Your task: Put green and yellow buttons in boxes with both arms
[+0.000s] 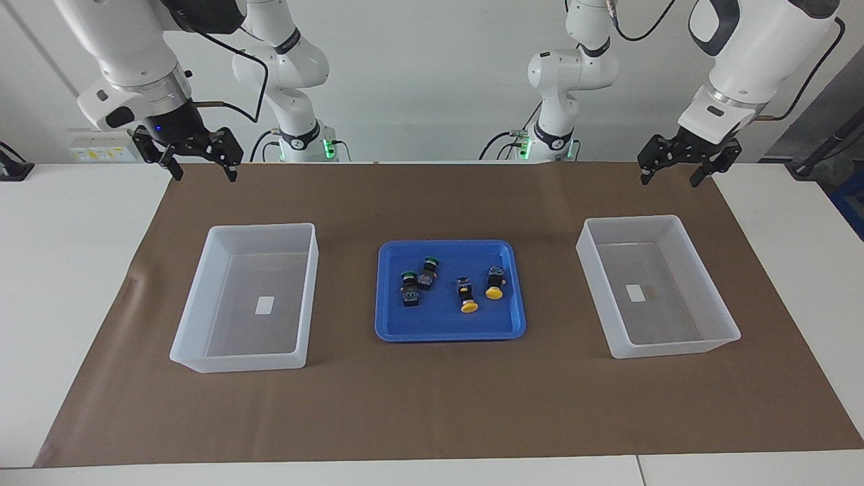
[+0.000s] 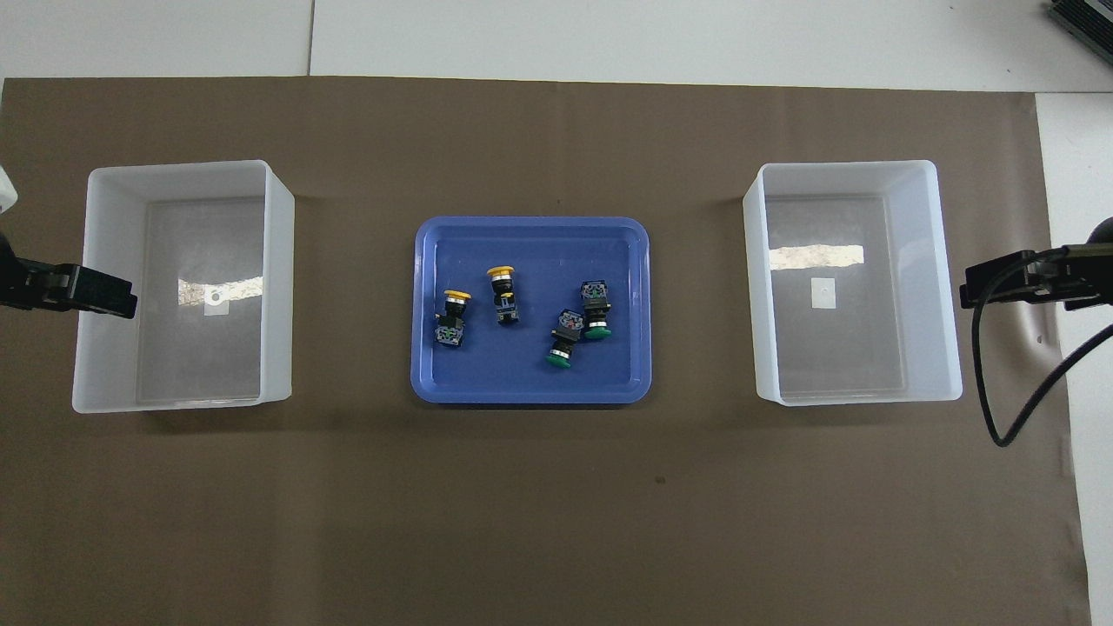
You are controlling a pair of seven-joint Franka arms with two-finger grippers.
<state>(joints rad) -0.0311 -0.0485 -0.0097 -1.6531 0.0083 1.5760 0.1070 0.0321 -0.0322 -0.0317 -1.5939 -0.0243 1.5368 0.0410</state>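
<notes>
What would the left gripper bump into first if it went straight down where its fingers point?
Probably the left box. The left gripper, open, hangs above it, though depth is hard to judge.

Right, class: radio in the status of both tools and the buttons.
Left tool and right tool open, raised, waiting. Four buttons in tray. Both boxes hold none. Nothing blocking.
</notes>
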